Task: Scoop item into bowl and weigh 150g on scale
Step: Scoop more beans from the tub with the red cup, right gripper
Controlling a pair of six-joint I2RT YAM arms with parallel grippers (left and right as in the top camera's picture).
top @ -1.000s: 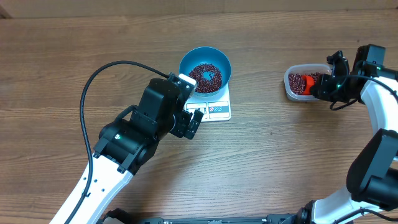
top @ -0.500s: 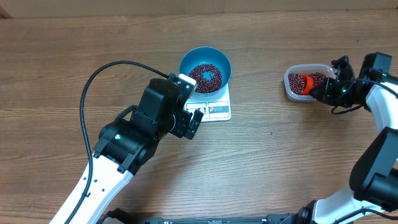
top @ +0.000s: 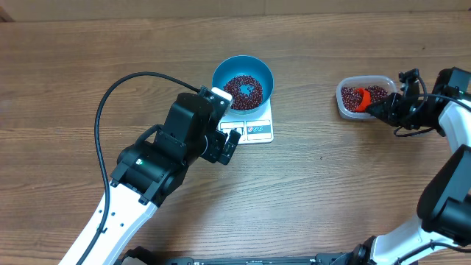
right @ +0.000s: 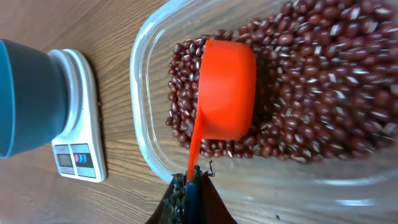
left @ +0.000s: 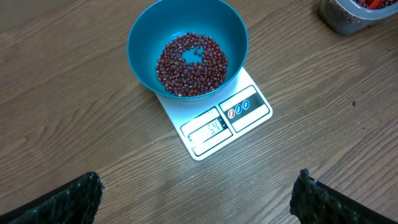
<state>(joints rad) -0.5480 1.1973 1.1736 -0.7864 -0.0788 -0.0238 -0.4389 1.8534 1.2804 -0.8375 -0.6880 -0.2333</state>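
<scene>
The blue bowl [top: 218,72] stands on the white scale [top: 257,131], with a layer of dark red beans [top: 243,88] in its bottom. In the left wrist view the bowl [left: 144,43], the beans [left: 191,65] and the scale [left: 245,118] lie ahead, and the display reads 54. My left gripper [top: 227,121] [left: 199,186] hangs open and empty just short of the scale. My right gripper [top: 380,108] [right: 189,182] is shut on the handle of an orange scoop [top: 361,100] [right: 227,87]. The scoop's cup lies in the beans [right: 323,81] inside a clear tub [right: 144,118].
The clear tub [top: 343,105] sits at the right of the wooden table, well apart from the scale. A black cable [top: 118,92] loops over the table to the left of my left arm.
My right gripper has turned a little, and the scoop is much where it was inside the tub. The left arm, bowl and scale have not moved.
</scene>
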